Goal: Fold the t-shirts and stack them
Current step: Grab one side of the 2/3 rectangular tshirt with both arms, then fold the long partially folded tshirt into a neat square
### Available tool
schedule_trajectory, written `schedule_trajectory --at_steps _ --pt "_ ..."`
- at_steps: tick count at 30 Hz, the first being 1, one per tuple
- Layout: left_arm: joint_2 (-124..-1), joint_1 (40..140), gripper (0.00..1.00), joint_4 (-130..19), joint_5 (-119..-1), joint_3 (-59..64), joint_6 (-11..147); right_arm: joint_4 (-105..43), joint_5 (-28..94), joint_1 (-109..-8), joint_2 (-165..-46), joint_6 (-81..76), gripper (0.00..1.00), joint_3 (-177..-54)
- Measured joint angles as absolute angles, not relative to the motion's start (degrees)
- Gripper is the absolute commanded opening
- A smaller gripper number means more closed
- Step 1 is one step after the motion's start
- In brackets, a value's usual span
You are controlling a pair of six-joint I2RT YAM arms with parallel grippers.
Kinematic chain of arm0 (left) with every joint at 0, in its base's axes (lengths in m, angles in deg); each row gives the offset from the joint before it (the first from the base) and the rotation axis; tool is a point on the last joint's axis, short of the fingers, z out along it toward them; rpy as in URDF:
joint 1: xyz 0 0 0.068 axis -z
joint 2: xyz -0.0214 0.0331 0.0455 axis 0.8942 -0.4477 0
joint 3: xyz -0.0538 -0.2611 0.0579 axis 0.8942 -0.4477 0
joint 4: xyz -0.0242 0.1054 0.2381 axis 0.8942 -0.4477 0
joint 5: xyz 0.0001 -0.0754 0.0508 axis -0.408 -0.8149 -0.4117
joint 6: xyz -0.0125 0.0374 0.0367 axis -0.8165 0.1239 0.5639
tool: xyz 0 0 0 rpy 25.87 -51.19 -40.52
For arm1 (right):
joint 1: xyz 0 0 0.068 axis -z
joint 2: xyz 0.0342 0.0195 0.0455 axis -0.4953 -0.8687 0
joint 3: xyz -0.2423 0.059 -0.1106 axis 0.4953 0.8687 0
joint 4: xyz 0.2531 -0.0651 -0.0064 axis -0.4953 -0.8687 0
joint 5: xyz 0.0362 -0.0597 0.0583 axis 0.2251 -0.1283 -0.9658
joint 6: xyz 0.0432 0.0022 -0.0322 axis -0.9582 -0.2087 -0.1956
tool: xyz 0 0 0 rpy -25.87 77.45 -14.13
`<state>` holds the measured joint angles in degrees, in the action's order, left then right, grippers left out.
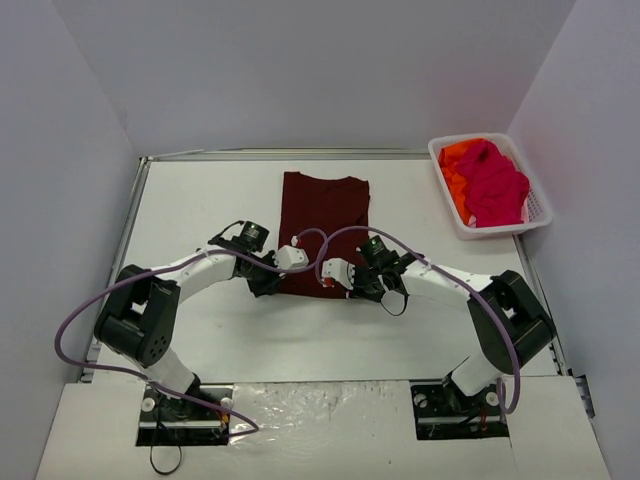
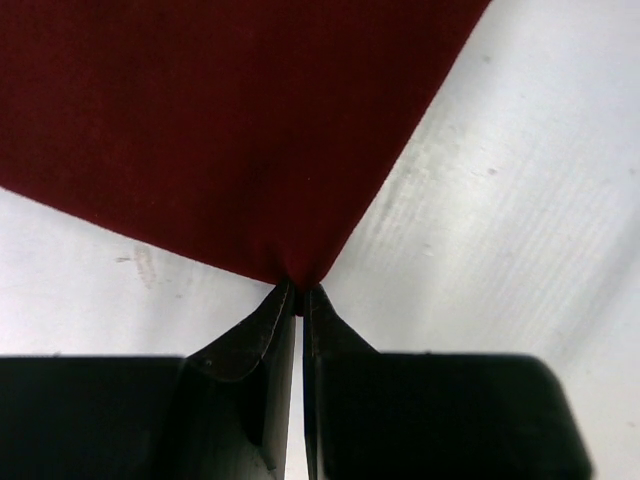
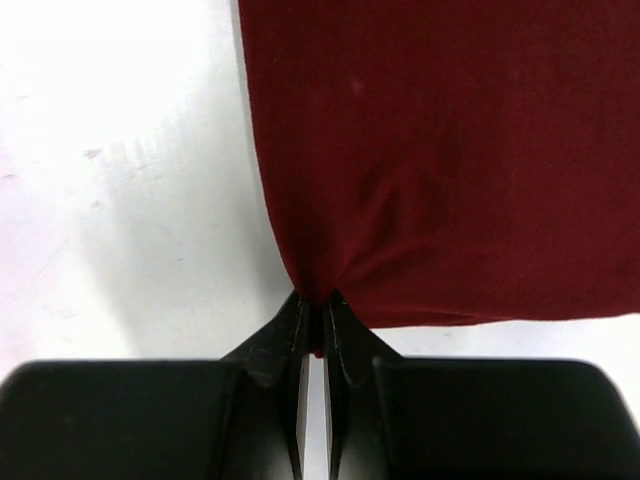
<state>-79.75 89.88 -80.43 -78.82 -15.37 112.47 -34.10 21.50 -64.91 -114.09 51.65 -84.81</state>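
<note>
White table (image 1: 200,200), maroon shirt (image 1: 322,220) pinched at both near corners, cloth running away from the arms.

Nearest the bases, the left gripper (image 2: 298,295) is closed tight on the shirt's near-left corner and the right gripper (image 3: 320,298) is closed tight on its near-right corner, with cloth puckering into each tip. Each arm is at its own corner, neither nearer than the other. From both tips the shirt lies straight ahead, flat on the table, its long axis going near to far. On that showing, a fold would carry the near edge up and over toward the far end, both corners kept level. Each pinch perhaps takes more than one layer; the wrist views do not settle it. Far right, well apart, the basket (image 1: 490,232) holds a pink shirt (image 1: 495,185) and an orange shirt (image 1: 455,160).
</note>
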Motion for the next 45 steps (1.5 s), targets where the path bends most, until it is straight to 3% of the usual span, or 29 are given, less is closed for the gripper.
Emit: schedule_trajectory --at_steps 27,45 --pt "-73.8 89.6 0.02 -118.8 -98.6 -3.5 131.6 -68.3 3.3 -63.0 -101.7 56.0 0.00 -95.6" --pt "-68.4 89.1 0.02 -116.8 -94.2 2.5 128.9 -72.9 3.1 -57.5 -104.1 58.6 0.00 -108.9"
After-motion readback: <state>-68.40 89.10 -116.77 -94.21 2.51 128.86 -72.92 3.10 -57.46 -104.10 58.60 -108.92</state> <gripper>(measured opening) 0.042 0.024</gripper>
